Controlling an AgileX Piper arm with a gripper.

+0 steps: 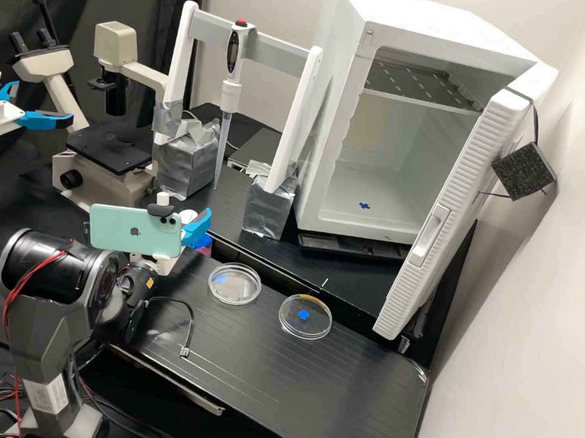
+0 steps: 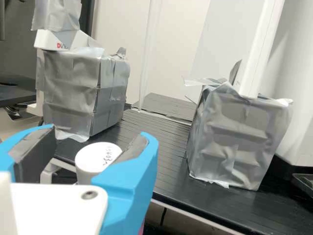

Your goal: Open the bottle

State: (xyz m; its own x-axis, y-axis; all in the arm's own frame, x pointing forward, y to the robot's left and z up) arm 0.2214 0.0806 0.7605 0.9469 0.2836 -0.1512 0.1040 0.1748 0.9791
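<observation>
Gripper (image 1: 198,227) parted, white-capped bottle (image 1: 203,249) between its fingers

In the high view, clocked from the gripper over the grooved black bench (image 1: 283,373): microscope (image 1: 103,182) towards eleven; pipette stand (image 1: 281,54) at one, feet wrapped in silver tape; clear dish (image 1: 235,291) near five, second dish (image 1: 316,322) between four and five; white cabinet (image 1: 418,3), door ajar, past two, beside a pale wall (image 1: 564,280).

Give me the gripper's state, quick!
Gripper: open; the white cap shows between its fingers, with a visible gap to one of them.
</observation>
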